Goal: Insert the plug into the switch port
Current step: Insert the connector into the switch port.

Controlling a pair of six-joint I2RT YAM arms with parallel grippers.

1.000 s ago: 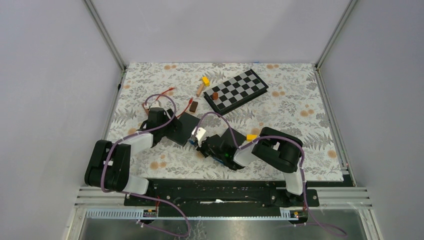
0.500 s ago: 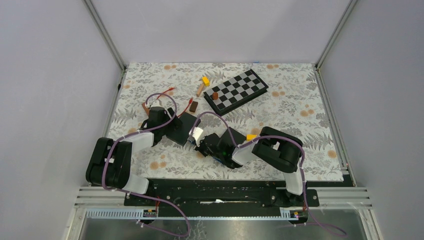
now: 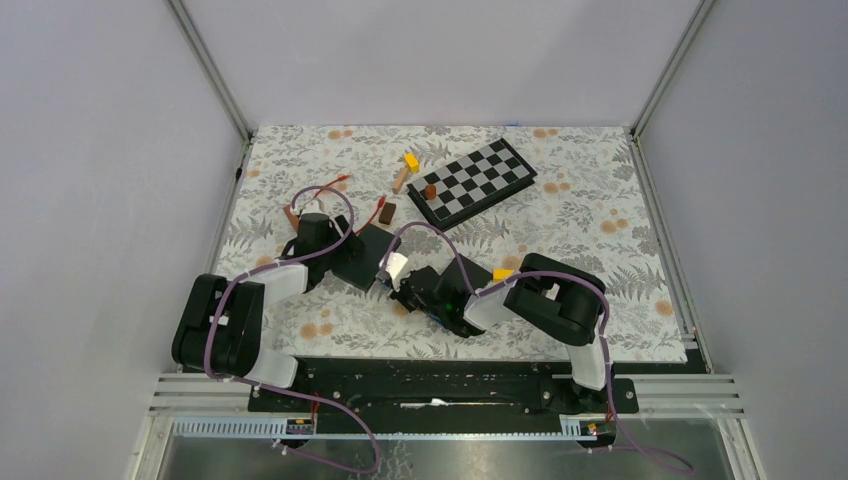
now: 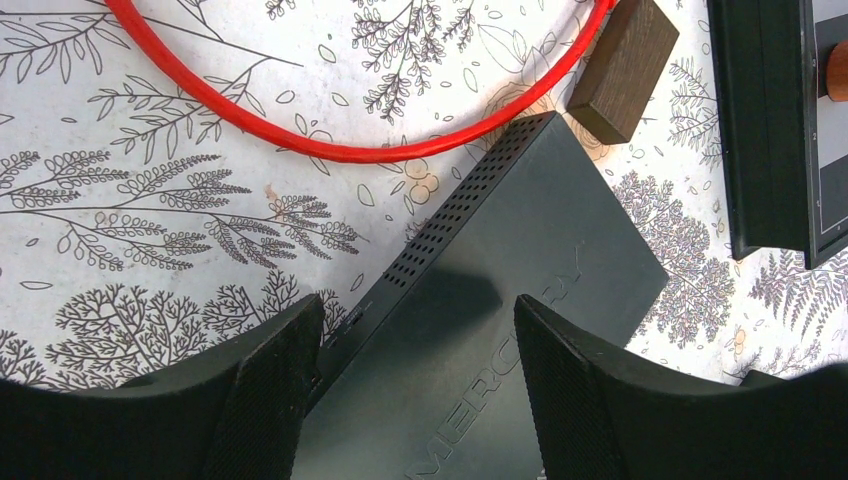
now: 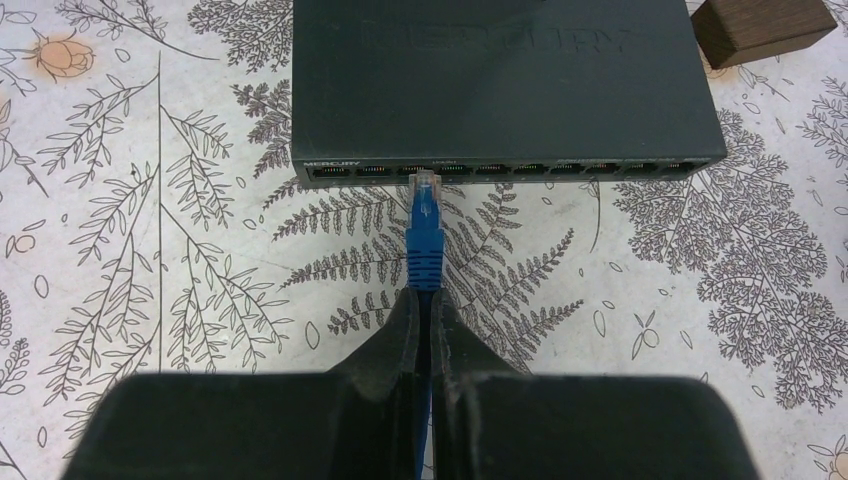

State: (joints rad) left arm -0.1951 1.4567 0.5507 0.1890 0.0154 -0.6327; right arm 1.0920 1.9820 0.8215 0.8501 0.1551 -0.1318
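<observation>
The black switch lies flat with its row of ports facing my right gripper. That gripper is shut on the blue plug at its boot. The plug's clear tip sits at the mouth of a port left of the row's middle. In the left wrist view my left gripper straddles one end of the switch. Its left finger is by the vented back side and its right finger is over the lettered top. In the top view both grippers meet at the switch.
A red cable loops on the floral cloth behind the switch, beside a brown block. A chessboard lies at the back, an orange piece on it. A yellow block sits left of the chessboard, and another yellow block by the right arm.
My right gripper has carried the plug a little left and forward, closer to the switch's port face. The left gripper has stayed on the switch.
</observation>
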